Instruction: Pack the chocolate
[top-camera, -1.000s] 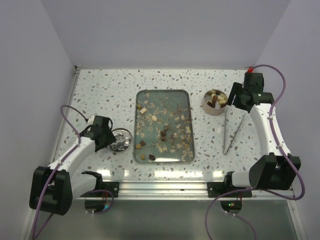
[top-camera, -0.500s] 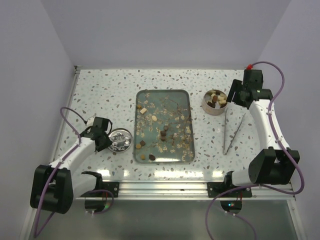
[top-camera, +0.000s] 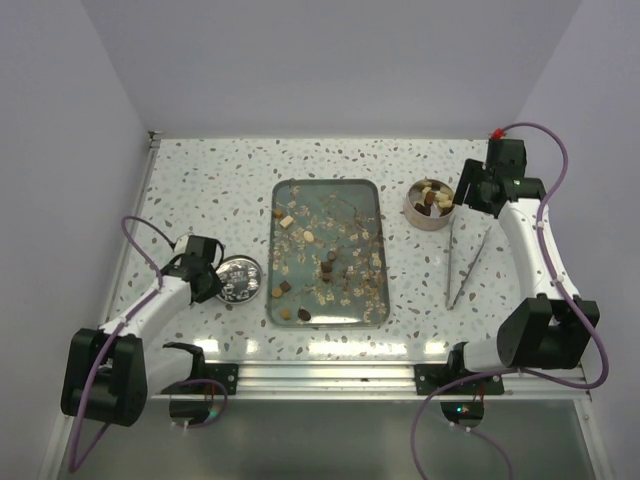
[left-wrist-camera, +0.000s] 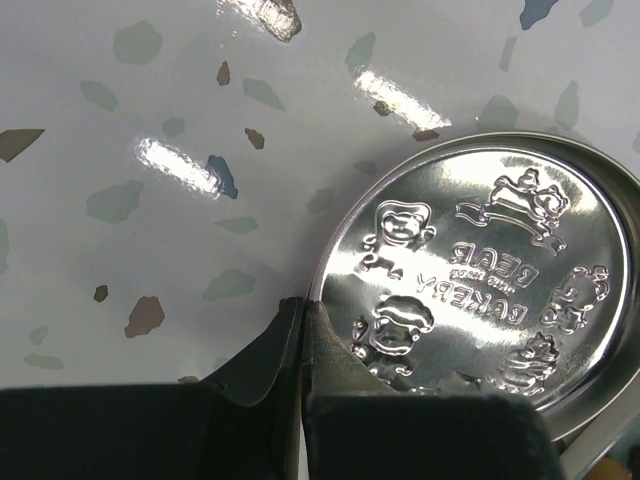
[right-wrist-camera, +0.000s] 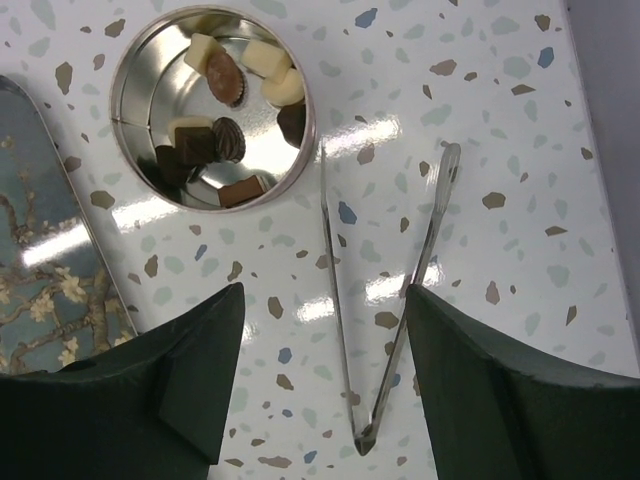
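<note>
Chocolate (top-camera: 327, 268) pieces, dark and cream, lie scattered among pale flakes on the patterned tray (top-camera: 372, 195). More chocolate (right-wrist-camera: 225, 80) sits in a round silver tin (right-wrist-camera: 135, 60) at the right, also seen in the top view as the tin (top-camera: 413, 208). The tin's embossed silver lid (left-wrist-camera: 480, 290) lies left of the tray. My left gripper (left-wrist-camera: 303, 305) is shut with its tips pinched together on the lid's rim. My right gripper (right-wrist-camera: 323, 291) hangs open above the metal tweezers (right-wrist-camera: 385, 300), just beside the tin, holding nothing.
The tweezers (top-camera: 462, 265) lie on the speckled table right of the tray, their joined end toward the arms. White walls close in the back and both sides. The lid (top-camera: 240, 278) sits close to the tray's left edge.
My left gripper has closed from open onto the lid's rim and drawn slightly left. The right arm shifted a little toward the back and then held still, jaws open.
</note>
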